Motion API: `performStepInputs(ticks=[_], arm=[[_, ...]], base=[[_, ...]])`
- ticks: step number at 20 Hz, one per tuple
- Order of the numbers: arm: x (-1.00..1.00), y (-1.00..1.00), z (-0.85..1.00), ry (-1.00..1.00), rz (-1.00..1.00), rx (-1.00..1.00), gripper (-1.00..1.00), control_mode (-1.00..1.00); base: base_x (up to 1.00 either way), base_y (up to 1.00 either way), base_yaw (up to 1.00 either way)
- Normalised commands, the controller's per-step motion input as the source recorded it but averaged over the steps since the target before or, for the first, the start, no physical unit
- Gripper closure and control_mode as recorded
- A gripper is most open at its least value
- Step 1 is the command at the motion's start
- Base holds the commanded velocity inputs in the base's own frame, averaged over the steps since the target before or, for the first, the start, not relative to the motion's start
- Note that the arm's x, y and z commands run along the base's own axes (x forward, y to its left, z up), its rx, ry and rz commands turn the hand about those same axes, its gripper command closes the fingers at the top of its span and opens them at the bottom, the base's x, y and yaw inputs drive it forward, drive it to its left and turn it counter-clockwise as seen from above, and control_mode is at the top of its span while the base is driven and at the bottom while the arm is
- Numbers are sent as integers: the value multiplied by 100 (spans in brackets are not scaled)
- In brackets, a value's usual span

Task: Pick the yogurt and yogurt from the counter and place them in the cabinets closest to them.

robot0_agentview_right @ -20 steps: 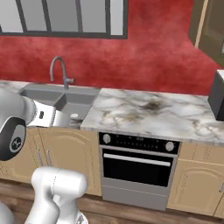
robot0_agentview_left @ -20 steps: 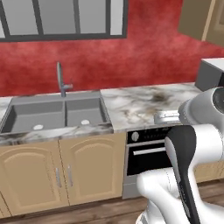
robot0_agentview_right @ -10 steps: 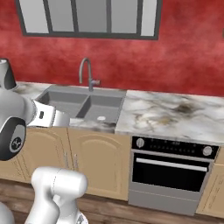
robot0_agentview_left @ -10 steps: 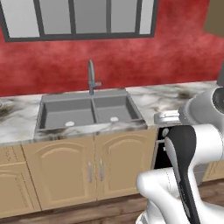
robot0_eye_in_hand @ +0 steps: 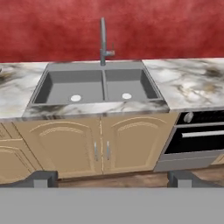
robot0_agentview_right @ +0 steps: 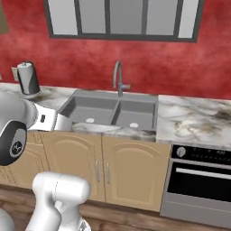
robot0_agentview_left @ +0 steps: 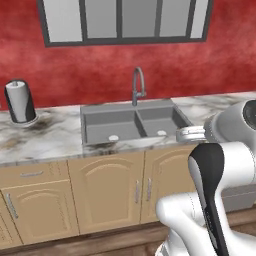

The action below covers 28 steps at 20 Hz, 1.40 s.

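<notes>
The marble counter [robot0_agentview_left: 50,137] [robot0_agentview_right: 194,122] [robot0_eye_in_hand: 192,83] runs along the red wall, with a grey double sink [robot0_agentview_left: 132,122] [robot0_agentview_right: 110,110] [robot0_eye_in_hand: 98,85] set into it. Both yogurt cups are out of view. In the hand view my gripper [robot0_eye_in_hand: 113,179] is open, its two dark fingertips [robot0_eye_in_hand: 41,178] far apart with nothing between them. It is held in front of the low cupboard doors and looks at the sink. A tan sliver of a wall cabinet [robot0_agentview_right: 2,18] shows at the top left edge of the right base view.
A paper towel roll [robot0_agentview_left: 20,101] [robot0_agentview_right: 28,78] stands on the counter left of the sink. A curved faucet [robot0_agentview_left: 138,85] [robot0_eye_in_hand: 103,39] rises behind the basins. A black oven [robot0_agentview_right: 200,178] [robot0_eye_in_hand: 197,138] sits under the counter to the right. A window [robot0_agentview_left: 122,20] is above the sink.
The whole picture has slid to the right: the base has driven left along the counter. The sink now sits in the middle and the paper towel roll has come into view. The gripper stays open.
</notes>
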Motion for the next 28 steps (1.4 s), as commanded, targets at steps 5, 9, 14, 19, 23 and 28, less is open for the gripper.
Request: performStepInputs(ticks=[5, 9, 14, 19, 23, 28], arm=[[0, 0, 0, 0, 0, 0, -100, 100], [0, 0, 0, 0, 0, 0, -100, 100], [0, 0, 0, 0, 0, 0, -100, 100], [0, 0, 0, 0, 0, 0, -100, 100], [0, 0, 0, 0, 0, 0, -100, 100], [0, 0, 0, 0, 0, 0, -100, 100]], base=[[0, 76, 0], [0, 78, 0], [0, 78, 0], [0, 79, 0], [0, 77, 0], [0, 78, 0]])
